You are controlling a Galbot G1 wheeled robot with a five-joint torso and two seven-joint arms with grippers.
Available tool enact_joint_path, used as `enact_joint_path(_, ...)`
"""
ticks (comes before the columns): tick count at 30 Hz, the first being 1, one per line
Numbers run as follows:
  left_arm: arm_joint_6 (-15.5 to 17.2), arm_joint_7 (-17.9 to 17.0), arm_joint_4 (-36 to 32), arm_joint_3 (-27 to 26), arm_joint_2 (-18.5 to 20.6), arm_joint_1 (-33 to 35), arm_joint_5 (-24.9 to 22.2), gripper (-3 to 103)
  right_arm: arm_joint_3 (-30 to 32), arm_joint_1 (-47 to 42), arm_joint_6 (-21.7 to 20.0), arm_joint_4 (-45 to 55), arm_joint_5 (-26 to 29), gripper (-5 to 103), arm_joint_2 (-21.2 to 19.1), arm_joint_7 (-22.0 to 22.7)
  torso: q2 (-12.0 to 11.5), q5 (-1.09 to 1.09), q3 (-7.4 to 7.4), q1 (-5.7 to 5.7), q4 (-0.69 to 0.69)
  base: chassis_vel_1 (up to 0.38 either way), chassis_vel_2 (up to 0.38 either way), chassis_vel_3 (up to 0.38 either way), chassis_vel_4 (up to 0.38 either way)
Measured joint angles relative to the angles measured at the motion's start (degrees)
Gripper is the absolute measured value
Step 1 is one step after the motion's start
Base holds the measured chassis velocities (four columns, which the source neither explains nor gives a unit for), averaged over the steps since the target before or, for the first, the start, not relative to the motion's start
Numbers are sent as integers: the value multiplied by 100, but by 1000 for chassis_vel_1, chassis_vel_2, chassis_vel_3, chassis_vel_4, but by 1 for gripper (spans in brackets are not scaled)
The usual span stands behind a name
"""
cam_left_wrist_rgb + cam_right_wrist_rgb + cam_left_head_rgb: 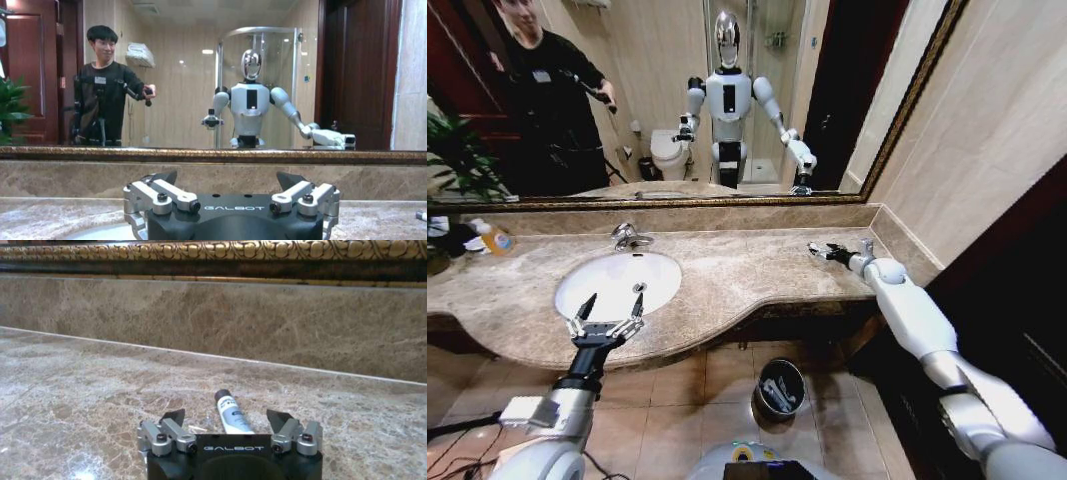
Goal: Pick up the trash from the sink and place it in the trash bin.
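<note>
A small white tube with a dark cap (229,410), a piece of the trash, lies on the marble countertop (727,275) near its right end. My right gripper (820,250) is low over it, open, with the tube between its fingertips (225,416). The white oval sink (663,276) with its chrome faucet (630,237) is at the left. My left gripper (610,306) hovers open at the basin's front rim, holding nothing; it also shows in the left wrist view (227,179). The black trash bin (779,387) stands on the floor under the counter edge, with pale items inside.
An orange-liquid soap bottle (495,239) and a green plant (452,160) stand at the counter's far left. A gold-framed mirror (727,198) runs along the back wall. A tiled side wall (987,130) closes the right end. A person is reflected in the mirror.
</note>
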Motion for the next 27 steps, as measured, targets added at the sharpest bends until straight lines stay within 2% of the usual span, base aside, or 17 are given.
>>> enact_joint_path(11, 0, 0, 0, 0, 0, 0, 0, 100, -28, -51, 36, -37, -20, 81, -22, 55, 0, 0, 0, 0, -1, 0, 0, 0, 0)
enact_joint_path(14, 0, 0, 0, 0, 0, 0, 0, 100, -29, -64, 37, -22, -31, 78, -22, 26, 0, 0, 0, 0, -1, 0, 0, 0, 0)
enact_joint_path(16, 0, 0, 0, 0, 0, 0, 0, 100, -29, -81, 36, -2, -50, 69, -5, 15, 0, 0, 0, 0, -1, 0, 0, 0, 0)
enact_joint_path(19, 0, 0, 0, 0, 0, 0, 0, 100, -30, -95, 27, 18, -63, 66, 13, 23, 0, 0, 0, 0, 0, 0, 0, 0, 0)
enact_joint_path(22, 0, 0, 0, 0, 0, 0, 0, 100, -30, -134, 12, 78, -87, 52, 29, 108, 0, 0, 0, 0, 0, 0, 0, 0, 0)
enact_joint_path(24, 0, 0, 0, 0, 0, 0, 0, 100, -30, -140, 8, 88, -88, 52, 29, 117, 0, 0, 0, 0, 0, 0, 0, 0, 0)
enact_joint_path(25, 0, 0, 0, 0, 0, 0, 0, 100, -30, -175, -3, 150, -88, 41, 17, 129, 0, 0, 0, 0, 0, 0, 0, 0, 0)
enact_joint_path(26, 0, 0, 0, 0, 0, 0, 0, 100, -29, -194, -6, 181, -89, 41, 6, 132, 0, 0, 0, 0, 0, 0, 0, 0, 0)
enact_joint_path(27, 0, 0, 0, 0, 0, 0, 0, 100, -25, -218, -10, 221, -88, 36, -8, 143, 0, 0, 0, 0, 0, 0, 0, 0, 0)
